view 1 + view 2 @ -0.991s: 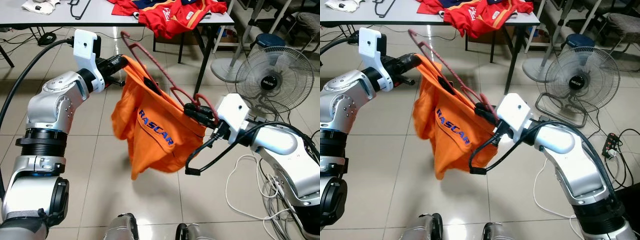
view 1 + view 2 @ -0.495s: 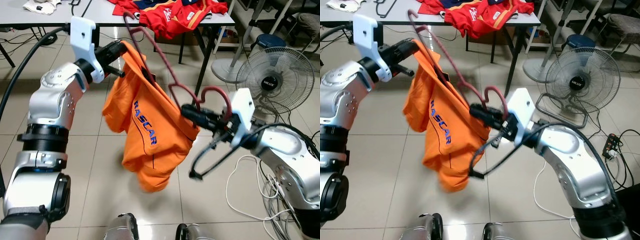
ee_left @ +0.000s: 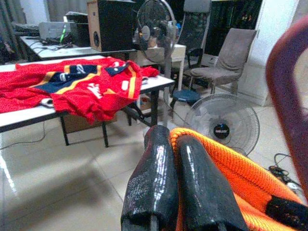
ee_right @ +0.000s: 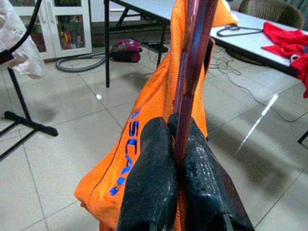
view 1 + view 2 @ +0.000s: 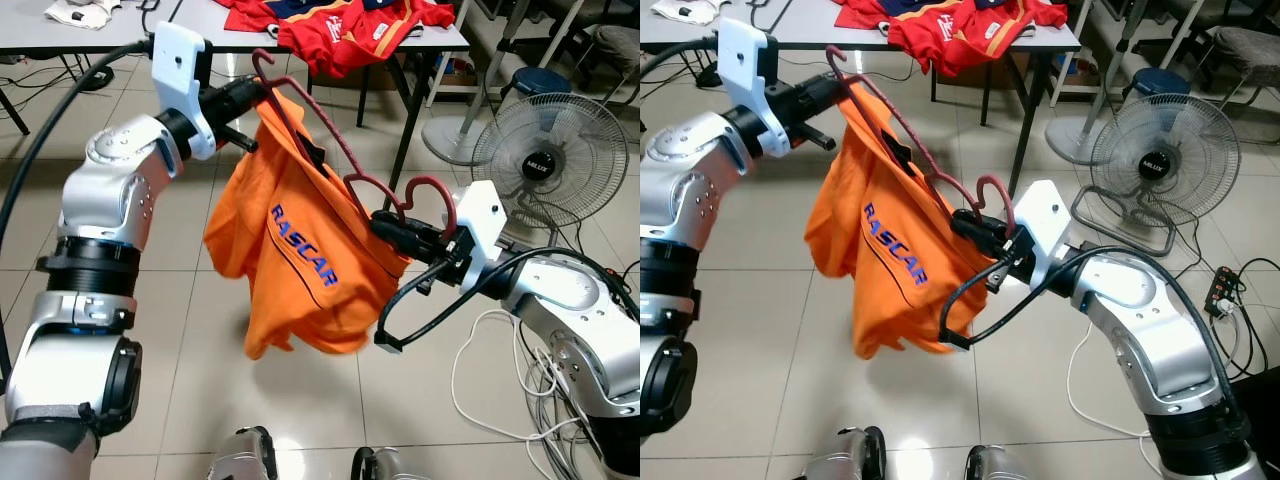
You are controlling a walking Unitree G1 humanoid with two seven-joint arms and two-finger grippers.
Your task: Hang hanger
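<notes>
An orange shirt [image 5: 300, 260] with blue lettering hangs in the air on a dark red hanger [image 5: 432, 182], stretched between my two arms. My left gripper [image 5: 258, 98] is up at the left, shut on the shirt's shoulder, and the orange cloth lies against its fingers [image 3: 159, 163]. Lower on the right, my right gripper [image 5: 385, 222] is shut on the hanger near its hook. The hanger's red rod [image 4: 192, 57] runs between that gripper's fingertips [image 4: 154, 144]. The shirt's body sags below, well above the tiled floor.
A grey table [image 5: 200, 38] stands behind with red shirts [image 5: 340, 28] and a black hanger [image 5: 152, 15] on it. A standing fan [image 5: 548, 160] is at the right, next to a stool [image 5: 538, 80]. White and black cables [image 5: 490, 380] lie on the floor at the right.
The shirt's lower part has swung back to the right and up. My left gripper has shifted slightly right; the right gripper still holds the hanger at about the same place.
</notes>
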